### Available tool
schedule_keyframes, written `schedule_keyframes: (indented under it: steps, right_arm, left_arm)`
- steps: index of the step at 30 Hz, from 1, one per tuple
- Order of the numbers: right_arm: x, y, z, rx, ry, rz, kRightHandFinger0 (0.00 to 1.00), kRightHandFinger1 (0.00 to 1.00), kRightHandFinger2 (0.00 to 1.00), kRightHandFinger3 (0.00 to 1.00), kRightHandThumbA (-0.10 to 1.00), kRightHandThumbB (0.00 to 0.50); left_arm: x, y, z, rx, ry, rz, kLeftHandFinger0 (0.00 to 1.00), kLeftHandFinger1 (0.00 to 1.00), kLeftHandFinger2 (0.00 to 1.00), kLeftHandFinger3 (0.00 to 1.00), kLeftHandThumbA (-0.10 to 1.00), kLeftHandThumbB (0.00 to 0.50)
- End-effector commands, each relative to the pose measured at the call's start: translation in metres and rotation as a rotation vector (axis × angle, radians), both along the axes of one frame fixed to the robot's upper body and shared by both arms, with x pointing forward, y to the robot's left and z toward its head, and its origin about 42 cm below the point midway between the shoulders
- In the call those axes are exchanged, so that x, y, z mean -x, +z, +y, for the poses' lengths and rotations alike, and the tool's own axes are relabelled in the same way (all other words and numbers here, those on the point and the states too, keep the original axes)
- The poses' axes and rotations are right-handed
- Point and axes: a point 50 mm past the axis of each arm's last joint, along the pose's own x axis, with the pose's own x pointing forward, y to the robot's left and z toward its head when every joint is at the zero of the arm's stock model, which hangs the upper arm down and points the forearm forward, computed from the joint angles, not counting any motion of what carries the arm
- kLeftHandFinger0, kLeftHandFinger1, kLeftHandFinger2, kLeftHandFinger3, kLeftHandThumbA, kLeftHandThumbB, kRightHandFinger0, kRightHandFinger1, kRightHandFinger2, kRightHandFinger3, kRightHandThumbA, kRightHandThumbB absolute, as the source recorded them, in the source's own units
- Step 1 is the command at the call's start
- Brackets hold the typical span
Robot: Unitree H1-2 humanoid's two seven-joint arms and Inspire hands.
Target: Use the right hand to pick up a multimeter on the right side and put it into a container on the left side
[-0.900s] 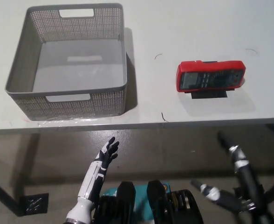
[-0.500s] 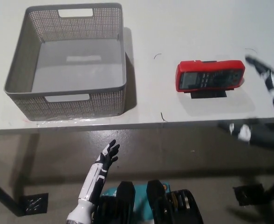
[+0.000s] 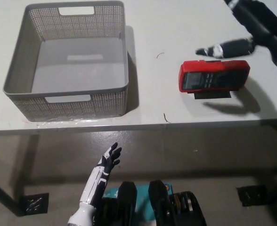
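Multimeter (image 3: 214,76) stands on its long edge on the white table (image 3: 176,28), on the right side, with its long side going left to right and a dark stand or strip under its near edge. I have only the head view to judge from. My right hand (image 3: 242,33) is above the far side of the meter, with one finger pointing left, just beyond the far edge; the picture is blurred there, so I cannot tell if the hand is spread or closed, and it does not grasp the meter. The grey mesh container (image 3: 68,101) stands well apart on the left side, and nothing lies inside it. My left hand (image 3: 106,162) rests low, below the near table edge, with fingers spread and holding nothing.

I judge the meter is stiff and rather heavy for its size, with a red rubber-like cover that should not slip much. I would take it across the thickness, near the middle, so that it does not tip when I lift it.
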Motion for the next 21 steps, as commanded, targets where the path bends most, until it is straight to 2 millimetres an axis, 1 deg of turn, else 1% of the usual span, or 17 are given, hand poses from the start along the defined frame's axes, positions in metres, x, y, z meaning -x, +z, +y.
schedule_keyframes:
  steps: [1, 3, 5, 6, 7, 10, 11, 12, 13, 14, 16, 17, 19, 20, 21]
  right_arm:
    - [-0.073, 0.09, 0.02, 0.26, -0.253, 0.223, 1.0, 1.0, 1.0, 1.0, 1.0, 0.5]
    - [-0.089, 0.091, 0.025, 0.218, -0.276, 0.301, 1.0, 1.0, 1.0, 1.0, 1.0, 0.5]
    - [-0.096, 0.092, 0.027, 0.224, -0.279, 0.333, 1.0, 1.0, 1.0, 1.0, 1.0, 0.495]
    - [-0.101, 0.093, 0.029, 0.255, -0.286, 0.358, 1.0, 1.0, 1.0, 1.0, 1.0, 0.482]
    - [-0.106, 0.092, 0.031, 0.255, -0.305, 0.39, 1.0, 1.0, 1.0, 1.0, 0.99, 0.497]
    - [-0.11, 0.089, 0.035, 0.273, -0.338, 0.439, 1.0, 1.0, 1.0, 1.0, 0.95, 0.5]
    - [-0.111, 0.088, 0.036, 0.294, -0.346, 0.447, 1.0, 1.0, 1.0, 1.0, 0.97, 0.5]
    - [-0.113, 0.087, 0.037, 0.355, -0.347, 0.459, 1.0, 1.0, 1.0, 1.0, 1.0, 0.5]
    - [-0.114, 0.087, 0.037, 0.404, -0.346, 0.47, 1.0, 1.0, 1.0, 1.0, 1.0, 0.5]
    - [-0.114, 0.085, 0.04, 0.435, -0.332, 0.498, 1.0, 1.0, 1.0, 1.0, 1.0, 0.481]
    - [-0.115, 0.083, 0.042, 0.445, -0.321, 0.529, 1.0, 1.0, 1.0, 1.0, 1.0, 0.49]
    - [-0.116, 0.081, 0.044, 0.434, -0.322, 0.532, 1.0, 1.0, 1.0, 1.0, 0.95, 0.498]
    - [-0.117, 0.078, 0.045, 0.427, -0.322, 0.537, 1.0, 1.0, 1.0, 1.0, 0.91, 0.5]
    - [-0.117, 0.075, 0.048, 0.473, -0.331, 0.53, 1.0, 1.0, 1.0, 1.0, 0.96, 0.5]
    - [-0.117, 0.074, 0.049, 0.505, -0.345, 0.518, 1.0, 1.0, 1.0, 1.0, 0.97, 0.5]
  left_arm:
    - [0.004, 0.006, -0.009, 0.031, -0.038, -0.078, 1.0, 1.0, 1.0, 1.0, 1.0, 0.369]
    - [0.004, 0.006, -0.009, 0.029, -0.037, -0.079, 1.0, 1.0, 1.0, 1.0, 1.0, 0.372]
    - [0.003, 0.006, -0.009, 0.024, -0.038, -0.08, 1.0, 1.0, 1.0, 1.0, 1.0, 0.367]
    - [0.003, 0.005, -0.009, 0.026, -0.041, -0.075, 1.0, 1.0, 1.0, 1.0, 1.0, 0.37]
    - [0.003, 0.005, -0.01, 0.033, -0.043, -0.072, 1.0, 1.0, 1.0, 1.0, 1.0, 0.366]
    - [0.004, 0.004, -0.009, 0.035, -0.042, -0.071, 1.0, 1.0, 1.0, 1.0, 1.0, 0.373]
    - [0.004, 0.004, -0.009, 0.034, -0.043, -0.071, 1.0, 1.0, 1.0, 1.0, 1.0, 0.374]
    - [0.004, 0.005, -0.009, 0.035, -0.045, -0.073, 1.0, 1.0, 1.0, 1.0, 1.0, 0.369]
    - [0.004, 0.005, -0.01, 0.036, -0.046, -0.076, 1.0, 1.0, 1.0, 1.0, 1.0, 0.368]
    - [0.005, 0.006, -0.01, 0.034, -0.048, -0.075, 1.0, 1.0, 1.0, 1.0, 1.0, 0.372]
    - [0.004, 0.006, -0.01, 0.029, -0.046, -0.073, 1.0, 1.0, 1.0, 1.0, 1.0, 0.376]
    - [0.004, 0.006, -0.01, 0.028, -0.044, -0.075, 1.0, 1.0, 1.0, 1.0, 1.0, 0.376]
    - [0.003, 0.005, -0.011, 0.026, -0.043, -0.077, 1.0, 1.0, 1.0, 1.0, 1.0, 0.375]
    - [0.003, 0.005, -0.01, 0.031, -0.044, -0.075, 1.0, 1.0, 1.0, 1.0, 1.0, 0.373]
    - [0.004, 0.005, -0.01, 0.034, -0.047, -0.074, 1.0, 1.0, 1.0, 1.0, 1.0, 0.371]
